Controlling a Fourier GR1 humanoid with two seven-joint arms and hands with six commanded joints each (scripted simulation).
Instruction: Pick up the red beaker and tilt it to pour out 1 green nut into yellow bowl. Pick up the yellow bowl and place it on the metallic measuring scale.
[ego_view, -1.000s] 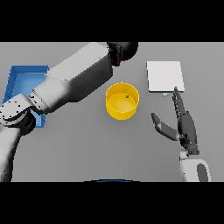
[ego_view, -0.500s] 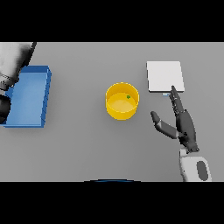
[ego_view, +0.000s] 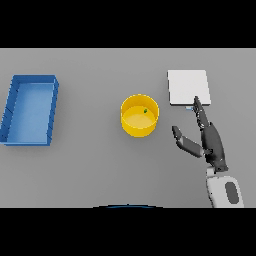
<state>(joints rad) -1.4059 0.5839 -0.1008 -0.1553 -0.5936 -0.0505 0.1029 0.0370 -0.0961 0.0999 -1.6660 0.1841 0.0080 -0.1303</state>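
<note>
- Yellow bowl (ego_view: 140, 116) stands upright near the centre of the head view on the grey table (ego_view: 90, 165), its round mouth facing up toward the camera; being round, it shows no long axis
- a small green nut (ego_view: 145, 111) lies inside the bowl, in the upper right part of its floor
- the metallic measuring scale (ego_view: 188, 87), a pale square plate, lies flat in the upper right of the frame, near the bowl but apart from it
- the right hand (ego_view: 209, 141) shows in the lower right, released, fingers straight and pointing up the frame, thumb spread toward the bowl; a fingertip overlaps the scale's lower edge; it holds nothing
- a blue tray (ego_view: 12, 111) lies at the left of the frame, well apart from the bowl, its long axis running up and down the frame
</note>
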